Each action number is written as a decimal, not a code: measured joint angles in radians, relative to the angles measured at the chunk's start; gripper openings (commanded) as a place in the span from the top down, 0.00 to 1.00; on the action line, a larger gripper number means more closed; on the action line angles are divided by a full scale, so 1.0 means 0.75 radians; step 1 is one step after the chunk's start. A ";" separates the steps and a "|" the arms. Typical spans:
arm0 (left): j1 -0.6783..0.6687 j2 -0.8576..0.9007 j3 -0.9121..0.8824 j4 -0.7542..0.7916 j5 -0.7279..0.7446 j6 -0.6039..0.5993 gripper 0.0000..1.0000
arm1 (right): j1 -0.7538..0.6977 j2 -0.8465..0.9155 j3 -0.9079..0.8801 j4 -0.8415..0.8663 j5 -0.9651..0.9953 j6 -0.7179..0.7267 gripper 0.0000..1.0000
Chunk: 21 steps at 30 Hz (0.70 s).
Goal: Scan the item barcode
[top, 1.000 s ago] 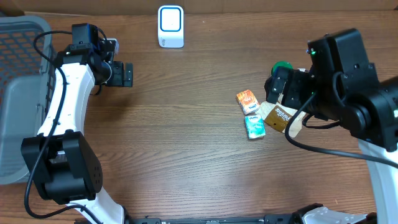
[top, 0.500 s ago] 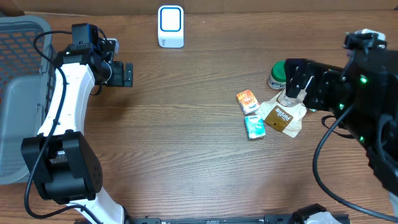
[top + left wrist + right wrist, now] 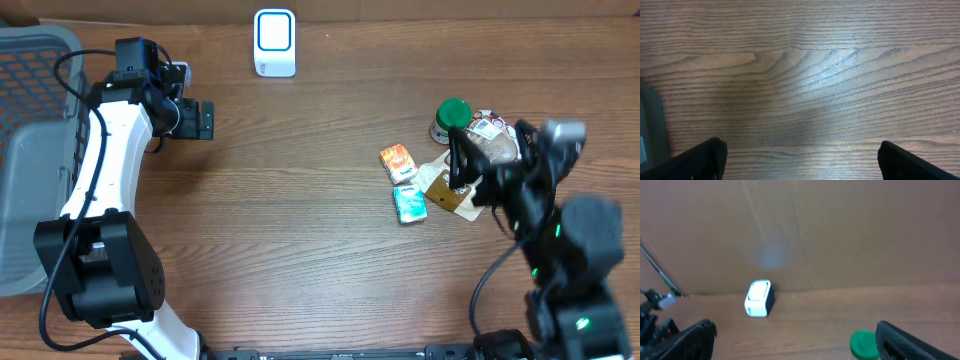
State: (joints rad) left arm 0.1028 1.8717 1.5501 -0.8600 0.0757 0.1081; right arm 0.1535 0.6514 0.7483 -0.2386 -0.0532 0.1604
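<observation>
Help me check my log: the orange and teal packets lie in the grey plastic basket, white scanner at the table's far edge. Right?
No: the overhead view shows the orange packet and teal packet on the wooden table, not in the grey plastic basket. The rest holds.

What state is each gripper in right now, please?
Left gripper: open, holding nothing.
Right gripper: open, holding nothing.

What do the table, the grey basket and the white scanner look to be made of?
Table: wood or wood-look laminate, satin; visible grain with soft glare.
Grey basket: likely moulded plastic, matte; perforated mesh walls.
White scanner: probably smooth plastic, slightly glossy; rounded one-piece shell, blue-rimmed face.
</observation>
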 measured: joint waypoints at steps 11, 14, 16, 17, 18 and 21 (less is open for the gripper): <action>0.000 0.000 0.000 0.000 0.004 0.000 0.00 | -0.038 -0.502 -0.779 0.422 -0.063 -0.010 0.00; 0.000 0.000 0.000 -0.001 0.004 0.000 0.00 | -0.038 -0.591 -0.864 0.430 -0.063 -0.010 0.00; 0.000 0.000 0.000 -0.001 0.003 0.000 0.00 | -0.038 -0.641 -0.912 0.432 -0.064 -0.011 0.00; 0.000 0.000 0.000 -0.001 0.003 0.000 0.00 | -0.038 -0.662 -0.933 0.433 -0.064 -0.011 0.00; 0.000 0.000 0.000 -0.001 0.004 0.000 0.00 | -0.038 -0.686 -0.952 0.418 -0.064 -0.010 0.00; 0.000 0.000 0.000 -0.001 0.003 0.000 0.00 | -0.038 -0.742 -0.973 0.328 -0.063 -0.010 0.00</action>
State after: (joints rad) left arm 0.1028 1.8717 1.5501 -0.8608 0.0780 0.1081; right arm 0.1249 0.0952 0.0185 0.0074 -0.1005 0.1532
